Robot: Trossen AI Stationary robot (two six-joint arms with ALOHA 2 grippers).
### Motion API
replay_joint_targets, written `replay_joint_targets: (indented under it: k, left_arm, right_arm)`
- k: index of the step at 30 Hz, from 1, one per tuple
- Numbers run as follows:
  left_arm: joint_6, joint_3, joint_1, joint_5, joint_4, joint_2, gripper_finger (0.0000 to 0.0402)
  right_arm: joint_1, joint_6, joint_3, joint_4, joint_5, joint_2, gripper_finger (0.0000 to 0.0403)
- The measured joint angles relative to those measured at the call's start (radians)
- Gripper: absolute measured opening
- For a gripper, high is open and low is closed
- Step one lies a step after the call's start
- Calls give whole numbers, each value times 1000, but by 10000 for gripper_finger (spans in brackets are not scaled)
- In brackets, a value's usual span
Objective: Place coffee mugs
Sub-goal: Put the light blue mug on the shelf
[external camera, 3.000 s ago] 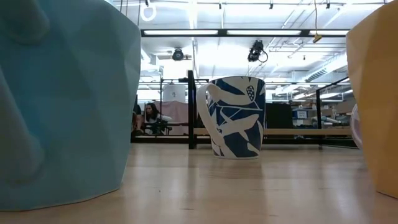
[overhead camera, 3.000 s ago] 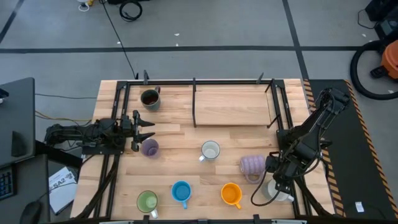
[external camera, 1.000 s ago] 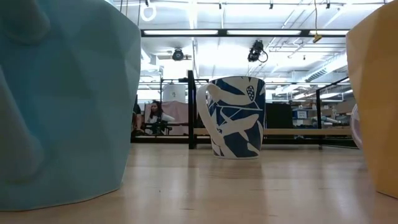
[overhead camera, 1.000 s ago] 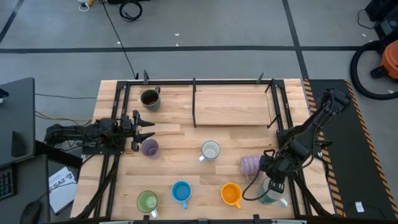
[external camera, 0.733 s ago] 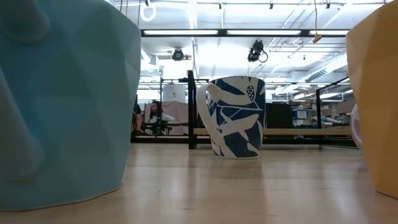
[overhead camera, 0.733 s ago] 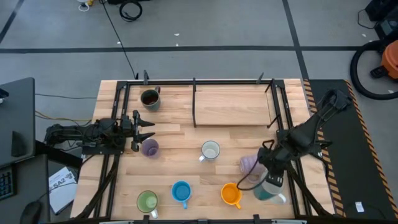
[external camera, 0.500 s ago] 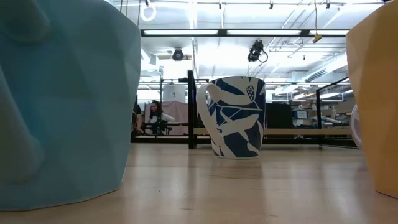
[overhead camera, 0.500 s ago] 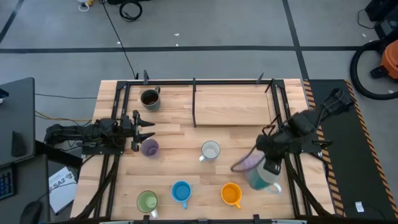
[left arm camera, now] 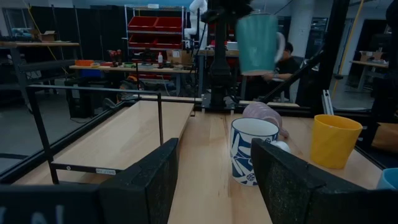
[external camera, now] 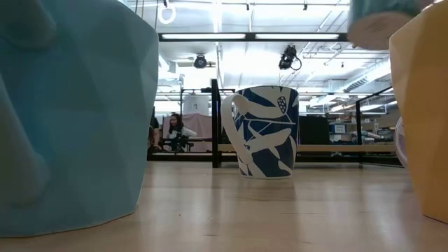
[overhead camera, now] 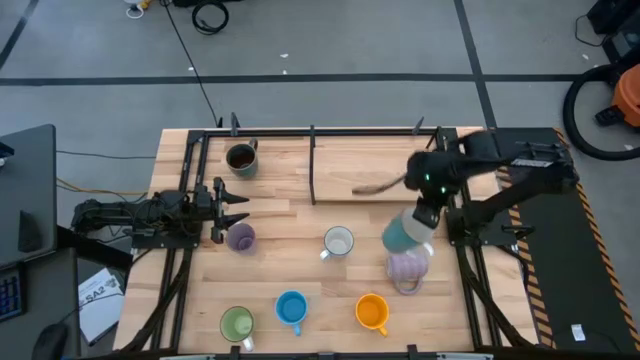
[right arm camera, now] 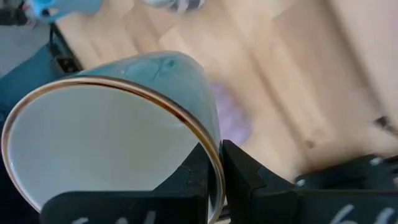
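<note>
Eight mugs show from above, and one of them is off the table: the right gripper is clenched on the rim of a teal mug, held in the air just above the ribbed lavender mug. The right wrist view shows what the high view cannot (one finger inside the rim, one outside, pinching the wall of the mug with its pale interior). The left wrist view adds the height: the mug hangs well clear of the wooden table, beyond the blue-and-white leaf-patterned mug. The low view catches only the lifted mug's base at the top edge, with the blue mug filling the near left and a person seated in the room behind.

The left gripper lies on the left side of the table with its fingers half open, holding nothing, the small lilac mug just beside it. The dark mug stands at the far left corner, and the green mug in the near row.

A second ago the right gripper was low at the near right corner with the mug close to the table; since then the arm has swung it up and toward the far side.
</note>
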Motion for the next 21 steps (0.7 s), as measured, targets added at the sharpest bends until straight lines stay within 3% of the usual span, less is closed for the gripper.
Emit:
replay_joint_targets:
  k: [9, 17, 21]
  left_arm:
    - [0, 0, 0, 0, 0, 0, 206]
    - [0, 0, 0, 0, 0, 0, 206]
    - [0, 0, 0, 0, 0, 0, 206]
  right_arm:
    - [-323, -406, 0, -41, 85, 36, 32]
    - [-564, -735, 0, -42, 118, 157, 32]
    - [-649, -868, 24, -47, 184, 226, 32]
